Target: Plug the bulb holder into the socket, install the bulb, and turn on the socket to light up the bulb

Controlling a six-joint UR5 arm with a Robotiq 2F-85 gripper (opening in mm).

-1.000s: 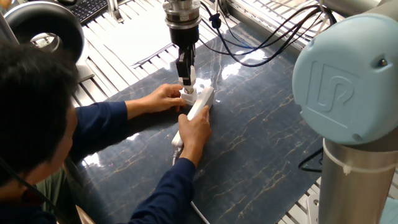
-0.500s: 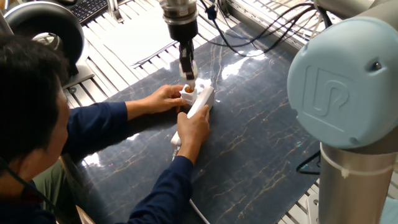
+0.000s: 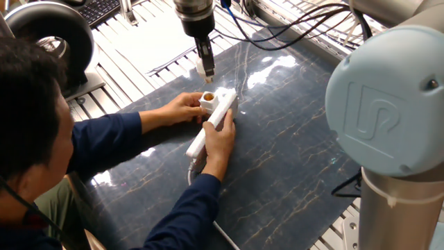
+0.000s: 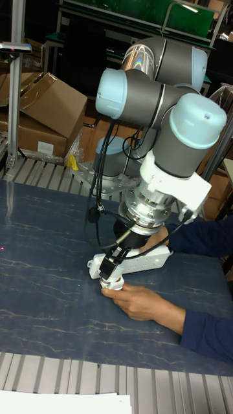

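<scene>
The socket (image 3: 216,119) lies slanted on the dark marbled mat, and a person's right hand (image 3: 220,142) presses on its middle. The bulb holder (image 3: 208,101) sits in the socket's far end with its orange opening facing up, steadied by the person's left hand (image 3: 182,108). My gripper (image 3: 205,71) hangs just above the holder, apart from it, fingers closed on the bulb. In the tall fixed view the gripper (image 4: 115,264) hovers over the holder (image 4: 111,282) and the socket (image 4: 144,259). The bulb is in view.
The person (image 3: 35,139) leans in from the left, forearms across the mat (image 3: 291,160). Black cables (image 3: 291,42) trail behind my wrist. A slatted metal table top (image 3: 139,42) borders the mat. Cardboard boxes (image 4: 45,110) stand behind the arm base.
My gripper has moved sideways and slightly up from the bulb holder. The holder stays in the socket, its orange opening now uncovered. The hands barely moved.
</scene>
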